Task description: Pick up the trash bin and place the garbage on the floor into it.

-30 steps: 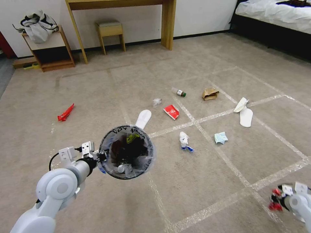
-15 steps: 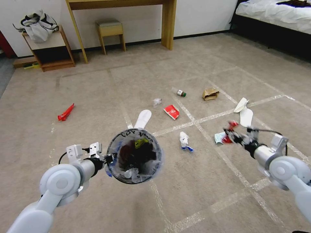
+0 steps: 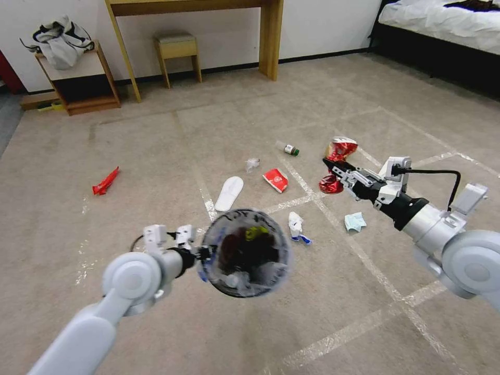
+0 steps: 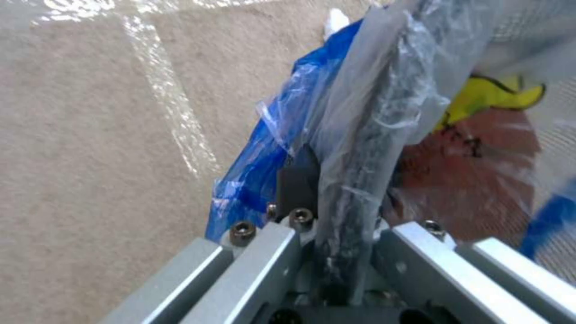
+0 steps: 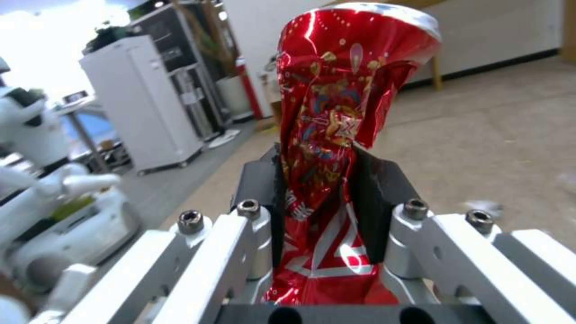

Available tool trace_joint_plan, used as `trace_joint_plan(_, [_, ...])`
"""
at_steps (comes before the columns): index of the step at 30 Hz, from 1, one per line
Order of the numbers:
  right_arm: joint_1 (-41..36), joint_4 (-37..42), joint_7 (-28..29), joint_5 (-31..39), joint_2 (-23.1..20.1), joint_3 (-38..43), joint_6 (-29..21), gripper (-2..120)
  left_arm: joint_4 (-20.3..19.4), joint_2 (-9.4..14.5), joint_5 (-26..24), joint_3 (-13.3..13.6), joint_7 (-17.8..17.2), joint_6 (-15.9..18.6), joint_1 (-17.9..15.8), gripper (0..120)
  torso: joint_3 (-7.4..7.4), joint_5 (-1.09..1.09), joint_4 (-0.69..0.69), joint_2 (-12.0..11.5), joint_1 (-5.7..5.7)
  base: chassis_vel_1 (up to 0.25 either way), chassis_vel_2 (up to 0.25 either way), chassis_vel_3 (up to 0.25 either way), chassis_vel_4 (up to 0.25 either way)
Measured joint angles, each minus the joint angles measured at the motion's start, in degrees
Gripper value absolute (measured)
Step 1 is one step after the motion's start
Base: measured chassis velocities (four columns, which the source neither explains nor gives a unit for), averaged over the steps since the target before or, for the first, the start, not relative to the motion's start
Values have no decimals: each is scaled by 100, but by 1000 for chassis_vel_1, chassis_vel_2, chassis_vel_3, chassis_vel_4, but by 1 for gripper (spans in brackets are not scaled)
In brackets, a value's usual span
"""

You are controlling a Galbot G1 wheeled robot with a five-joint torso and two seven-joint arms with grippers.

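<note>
My left gripper (image 3: 202, 255) is shut on the rim of the trash bin (image 3: 246, 253), a round bucket lined with a clear, blue-edged bag (image 4: 360, 135), held above the floor (image 3: 156, 156). The bin holds dark and yellow scraps. My right gripper (image 3: 339, 172) is shut on a shiny red can (image 5: 342, 112), held in the air to the right of the bin. Garbage lies on the carpet: a red wrapper (image 3: 105, 180), a white slipper (image 3: 229, 192), tissue (image 3: 252, 164), a red packet (image 3: 276, 180), a bottle (image 3: 288, 149), a white crumpled piece (image 3: 297, 226) and a blue mask (image 3: 355, 222).
A wooden desk (image 3: 271, 36), a stool (image 3: 177, 47) and a low shelf (image 3: 78, 83) with a bag on it stand along the far wall. A bed (image 3: 442, 26) fills the far right corner. Pale tape lines (image 3: 364, 255) cross the carpet.
The right arm has swung up from the lower right toward the middle, carrying the red can. The left arm has moved the bin to the right and nearer.
</note>
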Motion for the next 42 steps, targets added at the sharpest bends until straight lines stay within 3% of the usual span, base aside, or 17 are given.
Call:
trace_joint_plan(5, [-244, 343, -136, -259, 21, -146, -13, 22, -62, -35, -124, 37, -157, 0, 14, 0, 0, 0, 0, 0, 0, 0, 0, 0, 0])
trace_joint_plan(13, [-262, 736, -387, -336, -66, -300, -120, 22, -282, 38, -255, -175, -213, -1, 278, 0, 0, 0, 2, 0, 0, 0, 0, 0, 0])
trace_joint_plan(24, [-475, 982, -1189, -834, -197, -351, -108, 22, -494, -58, -360, -213, -335, -2, 482, 0, 0, 0, 0, 1, 0, 0, 0, 0, 0])
trace_joint_plan(42, [-501, 935, -1311, -1226, -138, -658, -92, 22, -647, -138, -414, -176, -419, -6, 725, 0, 0, -1, 1, 1, 0, 0, 0, 0, 0])
